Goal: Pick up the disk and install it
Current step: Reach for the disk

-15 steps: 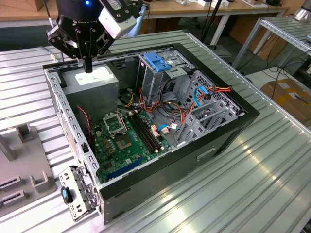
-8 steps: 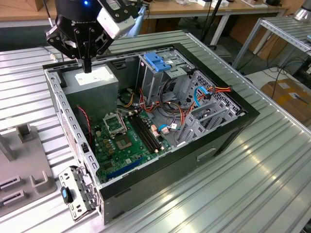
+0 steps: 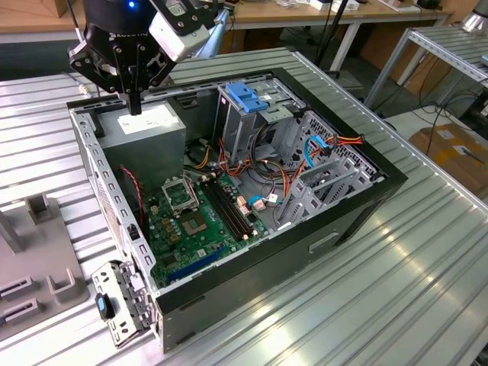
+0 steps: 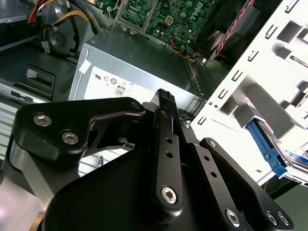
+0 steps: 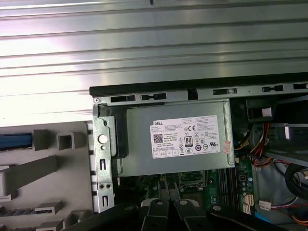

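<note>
One empty pincer [image 3: 135, 109], fully closed

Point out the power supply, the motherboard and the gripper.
power supply [image 5: 175, 144]: first wrist view, on its white sticker.
motherboard [image 3: 197, 229]: exterior view, middle of the green board.
gripper [image 3: 135, 107]: exterior view, at its tip, above the power supply.

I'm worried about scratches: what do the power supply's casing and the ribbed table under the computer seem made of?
The power supply casing looks like bare sheet metal, probably steel: matte grey, dull sheen, folded edges. The table looks like aluminium, perhaps extruded: silvery ribbed slats with bright streaky reflections.
</note>
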